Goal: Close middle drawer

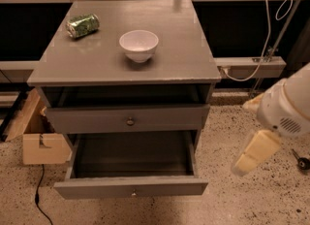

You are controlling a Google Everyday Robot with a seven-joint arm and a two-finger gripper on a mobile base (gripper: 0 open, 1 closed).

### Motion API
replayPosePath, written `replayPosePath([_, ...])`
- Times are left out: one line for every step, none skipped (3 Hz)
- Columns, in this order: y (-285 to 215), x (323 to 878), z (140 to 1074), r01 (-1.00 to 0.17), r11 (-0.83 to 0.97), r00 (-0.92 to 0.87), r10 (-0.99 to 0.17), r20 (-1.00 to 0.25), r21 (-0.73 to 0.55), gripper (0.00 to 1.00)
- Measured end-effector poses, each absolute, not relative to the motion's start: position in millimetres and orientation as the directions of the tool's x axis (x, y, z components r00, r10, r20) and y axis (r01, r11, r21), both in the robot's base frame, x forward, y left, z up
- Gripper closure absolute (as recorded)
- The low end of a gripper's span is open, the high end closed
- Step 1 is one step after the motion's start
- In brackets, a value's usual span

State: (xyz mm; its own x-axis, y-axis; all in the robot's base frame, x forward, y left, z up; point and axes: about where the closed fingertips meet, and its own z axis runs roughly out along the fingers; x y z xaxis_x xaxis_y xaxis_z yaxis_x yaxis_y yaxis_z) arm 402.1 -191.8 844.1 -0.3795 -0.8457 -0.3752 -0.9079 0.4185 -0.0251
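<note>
The middle drawer (131, 188) is pulled far out of the grey cabinet, low in the view. It has a low flat front with a tiny pale knob (133, 192), and its deep grey box shows nothing inside. Above it is the taller drawer front with a darker knob (130, 121), slightly out. My gripper (253, 152) is a cream-coloured piece hanging from the white arm (286, 105) at the right. It is to the right of the open drawer, above the floor, and touches nothing.
A white bowl (139, 44) and a crushed green can (82, 25) sit on the cabinet top (184, 59). A cardboard box (41, 139) stands at the cabinet's left. Cables and a rail run behind on the right. The floor is speckled.
</note>
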Motion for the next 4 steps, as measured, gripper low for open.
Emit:
replayPosePath([-169, 383, 762, -0.862, 0.498, -0.484, -0.753, -0.446, 0.093, 0.00])
replayPosePath([-168, 383, 755, -0.862, 0.495, -0.486, -0.750, -0.448, 0.107, 0.00])
replayPosePath([-167, 381, 732, -0.861, 0.487, -0.497, -0.740, -0.454, 0.148, 0.00])
replayPosePath([-169, 377, 668, -0.855, 0.475, -0.515, -0.727, -0.454, 0.209, 0.00])
